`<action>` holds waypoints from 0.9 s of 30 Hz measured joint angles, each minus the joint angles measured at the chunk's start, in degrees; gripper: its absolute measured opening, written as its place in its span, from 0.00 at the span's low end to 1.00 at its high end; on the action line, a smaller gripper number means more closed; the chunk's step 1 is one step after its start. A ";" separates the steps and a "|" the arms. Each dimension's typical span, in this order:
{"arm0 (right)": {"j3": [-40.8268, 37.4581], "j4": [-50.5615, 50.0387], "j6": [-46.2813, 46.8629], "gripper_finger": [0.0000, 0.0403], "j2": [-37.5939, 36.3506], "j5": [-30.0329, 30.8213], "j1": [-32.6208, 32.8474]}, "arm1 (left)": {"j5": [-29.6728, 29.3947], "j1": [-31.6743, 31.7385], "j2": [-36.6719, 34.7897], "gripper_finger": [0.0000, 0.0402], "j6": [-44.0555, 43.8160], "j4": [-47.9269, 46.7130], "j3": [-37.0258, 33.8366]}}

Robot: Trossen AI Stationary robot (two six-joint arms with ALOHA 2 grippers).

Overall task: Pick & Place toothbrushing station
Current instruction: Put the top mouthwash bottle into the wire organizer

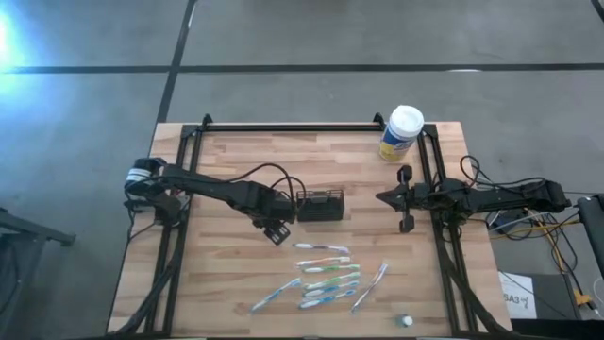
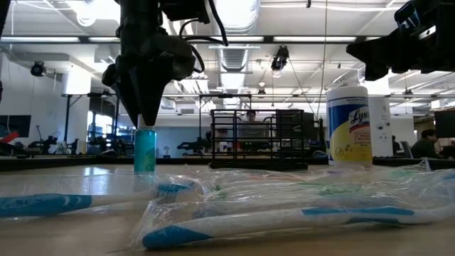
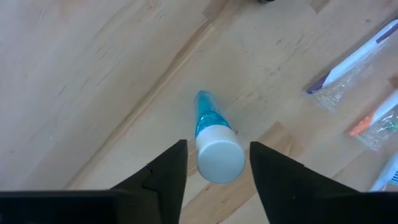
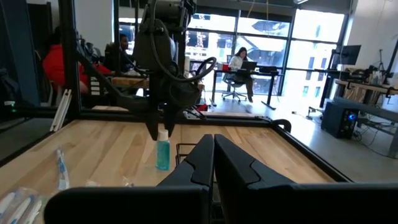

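Black mesh toothbrushing station (image 1: 319,205) upright at mid-surface, just beside the left tool (image 1: 277,229) on the side toward the right arm, untouched. Left tool pointed straight down over a small blue tube (image 3: 211,134) with a white cap, standing upright on the wooden surface (image 1: 236,161); fingers (image 3: 160,180) spread to either side of the cap with daylight on both sides, nothing gripped. From table height, tool tip (image 2: 144,117) poised right at the top of the tube (image 2: 145,151), with the caddy (image 2: 257,139) behind and to one side. Beyond the tube, away from the left arm's base, a loose cluster of wrapped toothbrushes (image 1: 326,274) lying flat near the surface's front edge, well apart from the caddy. Small white round object (image 1: 406,321) near the front edge, past the brushes. Yellow wipes canister (image 1: 400,132) with white lid upright at the far corner, near the right arm. Right tool (image 1: 385,197) held off the surface on the caddy's other side, fingers (image 4: 202,158) pressed together, empty. People seated at desks in the room beyond.
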 joint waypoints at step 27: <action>0.02 0.00 -0.34 0.02 -0.04 0.00 -0.02 | -2.00 -0.05 -0.22 0.24 20.55 -12.49 20.46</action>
